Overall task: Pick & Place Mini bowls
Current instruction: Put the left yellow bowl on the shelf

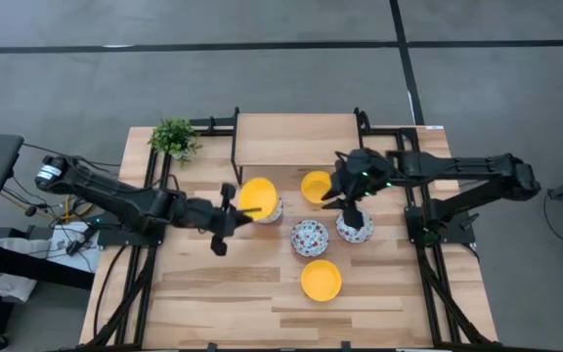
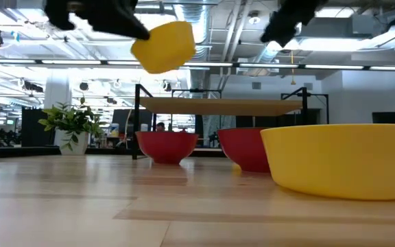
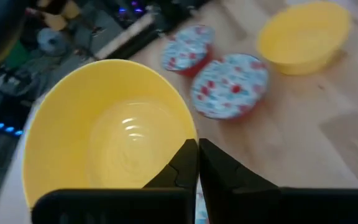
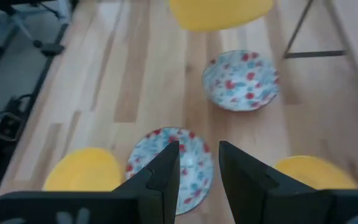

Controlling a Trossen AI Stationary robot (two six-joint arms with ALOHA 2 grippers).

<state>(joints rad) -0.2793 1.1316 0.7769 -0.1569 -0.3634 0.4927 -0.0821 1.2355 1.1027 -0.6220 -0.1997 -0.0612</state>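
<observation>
My left gripper (image 1: 235, 217) is shut on a plain yellow mini bowl (image 1: 258, 196) and holds it in the air above the table (image 2: 163, 46). A floral mini bowl (image 1: 275, 211) shows partly under it. Two more floral bowls (image 1: 309, 238) (image 1: 355, 228) and two yellow bowls (image 1: 316, 186) (image 1: 321, 280) rest on their bases on the wood. My right gripper (image 1: 350, 205) hangs open above the right-hand floral bowl and touches nothing. In the right wrist view a floral bowl (image 4: 169, 163) lies below its fingers (image 4: 197, 165). My left gripper pinches the yellow bowl's rim (image 3: 189, 135) on the side nearest the arm. One finger (image 3: 180, 167) is inside the wall and the other outside. The fingers come from the table's left, slanting down. The bowl is lifted clear and tilted.
A wooden shelf on a black frame (image 1: 296, 140) stands at the table's far middle. A small green potted plant (image 1: 174, 137) sits at the far left corner. Bare wood lies along the near edge and at the left.
</observation>
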